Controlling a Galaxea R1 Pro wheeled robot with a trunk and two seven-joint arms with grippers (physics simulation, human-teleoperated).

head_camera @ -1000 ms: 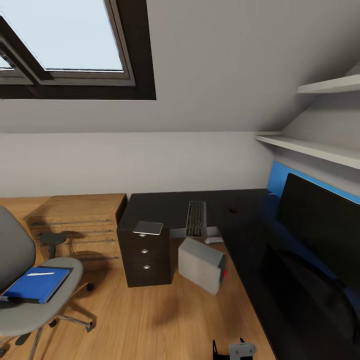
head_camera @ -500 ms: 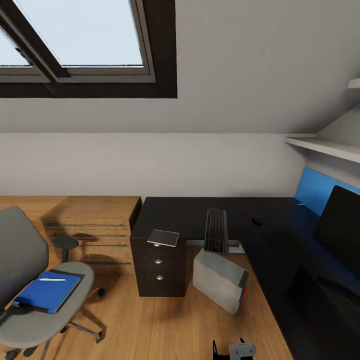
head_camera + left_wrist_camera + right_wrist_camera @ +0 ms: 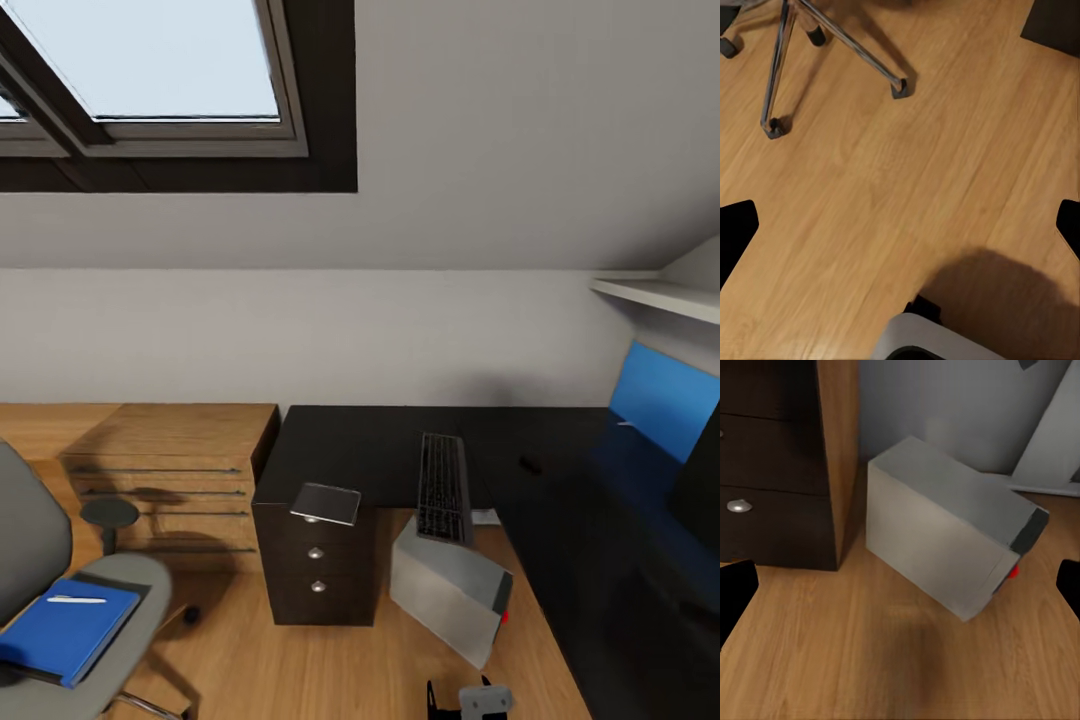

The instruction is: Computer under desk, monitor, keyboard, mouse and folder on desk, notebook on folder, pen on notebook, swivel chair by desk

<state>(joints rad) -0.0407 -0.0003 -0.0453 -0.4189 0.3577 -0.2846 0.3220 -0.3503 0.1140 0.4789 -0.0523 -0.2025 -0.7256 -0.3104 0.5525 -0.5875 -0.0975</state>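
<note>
The black desk [image 3: 380, 445] runs along the wall and down the right side. On it lie the keyboard [image 3: 443, 488] and, further right, the tiny mouse [image 3: 530, 464]. The grey notebook [image 3: 326, 503] rests on the desk corner above the drawer unit [image 3: 318, 570]. At the right edge, a sliver of the monitor [image 3: 702, 480] stands on the desk. The computer [image 3: 450, 592] [image 3: 945, 536] sits askew on the floor by the desk. The swivel chair [image 3: 40, 560] carries the blue folder [image 3: 60, 635] with the white pen [image 3: 75, 599] on top. My left gripper [image 3: 900, 229] and right gripper [image 3: 900, 589] are open and hold nothing.
Low light-wood cabinets [image 3: 170, 465] stand left of the desk. A blue wall panel [image 3: 660, 395] and a shelf [image 3: 660, 295] are at the right. The chair's metal spokes and casters [image 3: 832, 45] cross the plank floor [image 3: 907, 165]. The skylight [image 3: 150, 60] is overhead.
The whole head view has shifted as the camera moved: the desk sits further right and most of the monitor has slid off the right edge. None of the things themselves moved.
</note>
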